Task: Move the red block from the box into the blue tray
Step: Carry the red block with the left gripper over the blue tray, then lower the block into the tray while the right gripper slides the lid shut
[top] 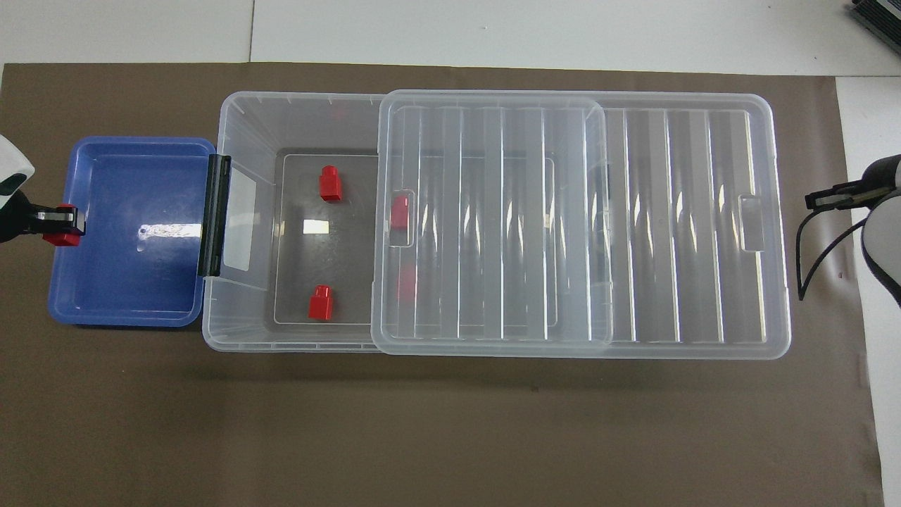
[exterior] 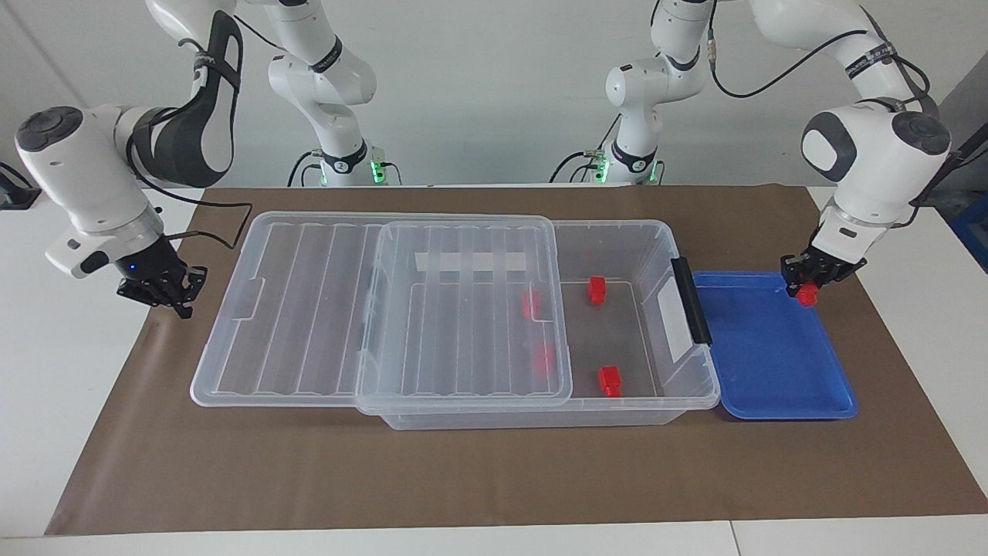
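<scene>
My left gripper (exterior: 805, 287) is shut on a red block (exterior: 808, 294) and holds it just over the rim of the blue tray (exterior: 772, 363) at the left arm's end of the table; it also shows in the overhead view (top: 60, 222) with the block (top: 65, 231) over the tray (top: 127, 282). The clear box (exterior: 617, 417) lies beside the tray. Two red blocks (exterior: 597, 289) (exterior: 610, 381) sit in its open part, and two more (exterior: 531, 303) (exterior: 545, 359) show through the lid. My right gripper (exterior: 166, 292) moves beside the lid's end.
The ribbed clear lid (exterior: 309, 309) is slid half off the box toward the right arm's end and juts out above the brown mat (exterior: 463, 479). The box's black clip handle (exterior: 691, 301) faces the tray. White table surrounds the mat.
</scene>
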